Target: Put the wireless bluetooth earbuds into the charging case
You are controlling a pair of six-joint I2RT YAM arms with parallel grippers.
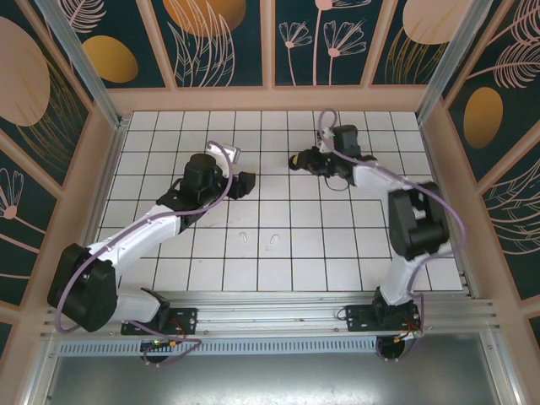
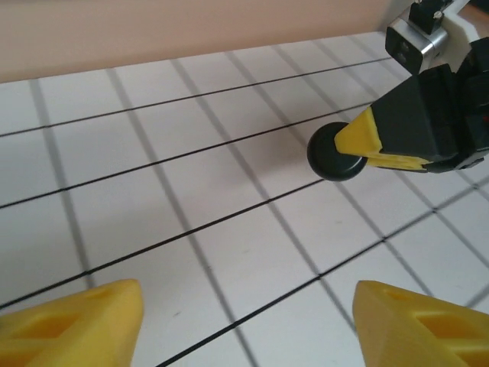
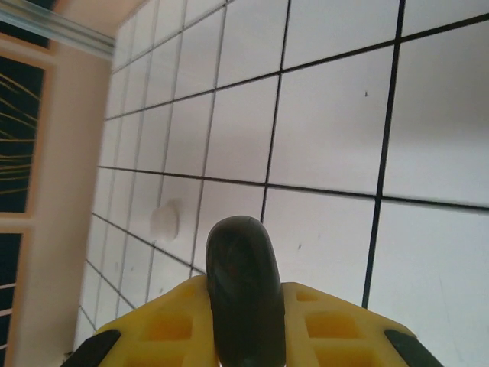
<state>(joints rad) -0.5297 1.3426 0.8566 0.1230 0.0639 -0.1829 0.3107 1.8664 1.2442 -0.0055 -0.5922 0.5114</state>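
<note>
Top view: white tiled worktop (image 1: 337, 253), 2 arms over it. Earbuds counted: 2 white, lying loose on the tiles toward the near middle, one (image 1: 245, 237) just left of the other (image 1: 276, 241), close together but apart, and well clear of both arms. Left fingers (image 1: 246, 183) sit left of centre, pointing right; their spread is too small to read here. Right fingers (image 1: 305, 160) sit right of centre, pointing left, with 1 black rounded case (image 1: 294, 160) at their tip. The two finger sets face each other across a short gap. Left wrist view: left fingers (image 2: 76, 325), 2 yellow tips at the bottom corners, spread wide, only bare tile between them, nothing held. Ahead and to the right, the right fingers (image 2: 367, 138) clamp the case (image 2: 332, 153), which is raised off the tiles with its round face toward this camera. Right wrist view: right fingers (image 3: 164, 332), 2 yellow tips, closed on either side of the case (image 3: 244, 283), seen edge-on as a dark upright oval. 1 small white blob (image 3: 164, 220) on a tile beyond, to the left; too blurred to identify.
</note>
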